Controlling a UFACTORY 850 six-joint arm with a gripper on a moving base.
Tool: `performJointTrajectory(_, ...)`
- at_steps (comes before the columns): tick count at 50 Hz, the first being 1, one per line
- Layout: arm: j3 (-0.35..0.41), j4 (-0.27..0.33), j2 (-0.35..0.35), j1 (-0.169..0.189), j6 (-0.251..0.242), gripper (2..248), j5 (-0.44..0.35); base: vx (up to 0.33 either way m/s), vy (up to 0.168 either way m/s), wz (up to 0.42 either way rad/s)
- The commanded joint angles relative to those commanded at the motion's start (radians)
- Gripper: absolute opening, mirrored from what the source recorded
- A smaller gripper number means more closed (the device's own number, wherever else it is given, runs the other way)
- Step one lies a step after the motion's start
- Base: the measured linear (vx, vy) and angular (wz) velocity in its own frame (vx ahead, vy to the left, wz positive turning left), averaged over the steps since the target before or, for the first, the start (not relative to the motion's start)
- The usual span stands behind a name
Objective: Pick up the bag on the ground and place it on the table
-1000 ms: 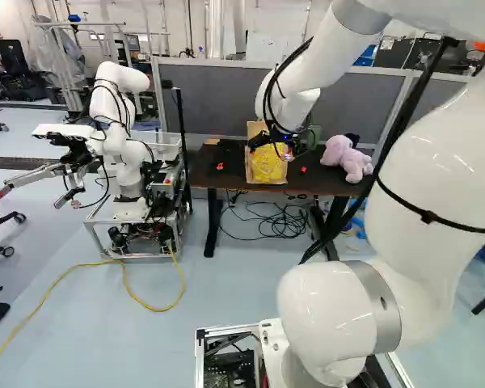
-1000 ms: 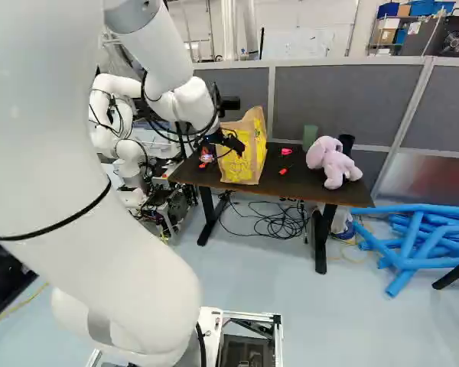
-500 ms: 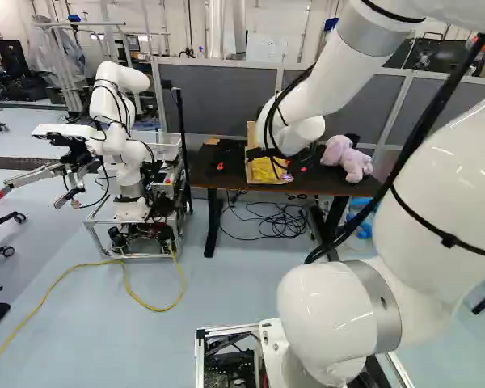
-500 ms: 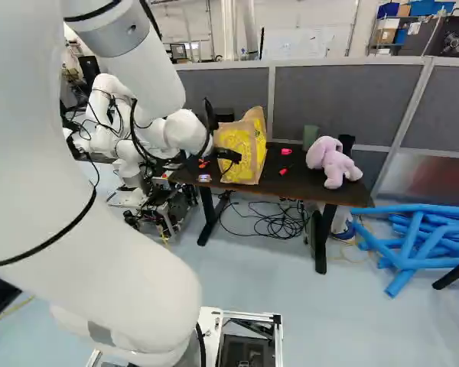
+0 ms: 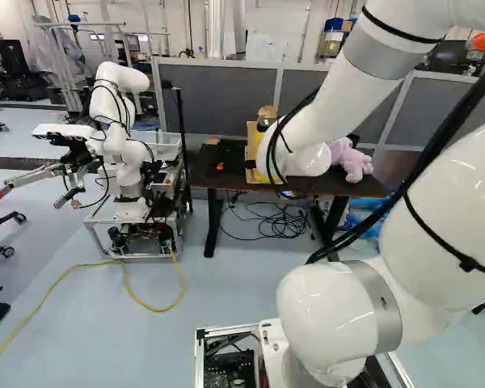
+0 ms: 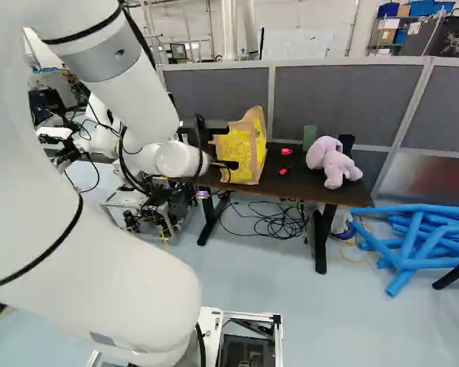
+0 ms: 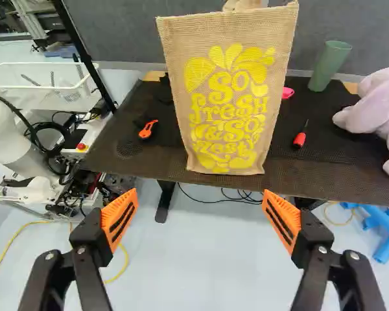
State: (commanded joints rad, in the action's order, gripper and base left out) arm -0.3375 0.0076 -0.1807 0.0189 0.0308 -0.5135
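A: Quick, what's new?

B: Arm (image 5: 331, 105) moved. Over the last second its wrist has come down and back toward us, off the bag (image 7: 230, 97). Base hasn't moved, joint and room line up.

A: Fingers?

B: Fingers (image 7: 118, 217) spread wide, holding nothing. Bag's ahead of them, beyond the pads, no contact that I can see in the wrist view.

A: And the bag is where?

B: On the bench (image 7: 363, 184), upright, bottom close to the near edge. Not on the ground. Pink stuffed toy (image 6: 334, 162) and green cup (image 6: 310, 136) share the top.

A: Meaning for the task?

B: Looks placed and let go. I'd call it done or nearly, just the retreat left. Next move: keep backing straight off, clear of the handles. Snag one and it could tip over that edge.

A: Versus the first frame?

B: In the left base view the wrist was up at the bag's top, with most of the printed front showing; now the forearm covers much of it. Right base view: bag hasn't shifted on the bench.
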Motion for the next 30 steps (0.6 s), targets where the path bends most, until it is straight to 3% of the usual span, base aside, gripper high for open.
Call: performJointTrajectory(30, 0.154, -0.005, -0.061, -0.012, -0.019, 247, -0.221, 0.000, 0.000, 0.000)
